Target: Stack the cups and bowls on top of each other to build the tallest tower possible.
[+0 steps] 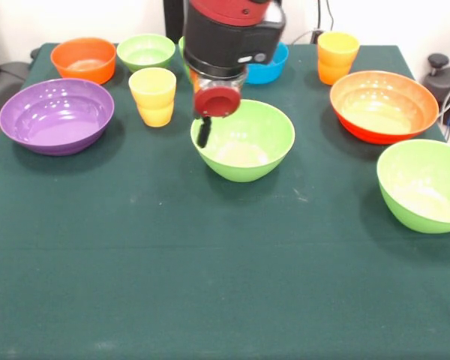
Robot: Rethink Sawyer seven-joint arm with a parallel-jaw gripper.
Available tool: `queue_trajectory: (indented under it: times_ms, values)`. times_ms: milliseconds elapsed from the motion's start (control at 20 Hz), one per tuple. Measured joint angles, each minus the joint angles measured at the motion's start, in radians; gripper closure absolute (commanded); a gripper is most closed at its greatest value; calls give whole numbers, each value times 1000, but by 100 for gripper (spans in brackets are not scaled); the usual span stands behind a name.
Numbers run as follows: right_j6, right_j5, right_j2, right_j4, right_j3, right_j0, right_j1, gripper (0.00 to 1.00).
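Nearest, lower right: light green bowl (424,184). Second green bowl (244,140) centre frame, gripper (204,133) at its left rim, finger state unclear. Yellow cup (153,96) left of it; purple bowl (58,115) far left; orange-red bowl (383,105) right; orange-yellow cup (337,57) upper right.

We find no legible text, labels, brands or nos. anywhere: none on bowls, cups, the arm or the table cloth, as far as we see

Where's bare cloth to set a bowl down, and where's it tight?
Free: the whole near strip of table, in front of the purple bowl and middle green bowl. Tight: the far edge, where the orange bowl, small green bowl, yellow cup and gripper cluster.
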Motion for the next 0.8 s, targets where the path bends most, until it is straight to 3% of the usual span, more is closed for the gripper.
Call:
queue_trajectory:
  times_ms: [800]
  values:
    - [52,19,-35,127,-49,125,60,0]
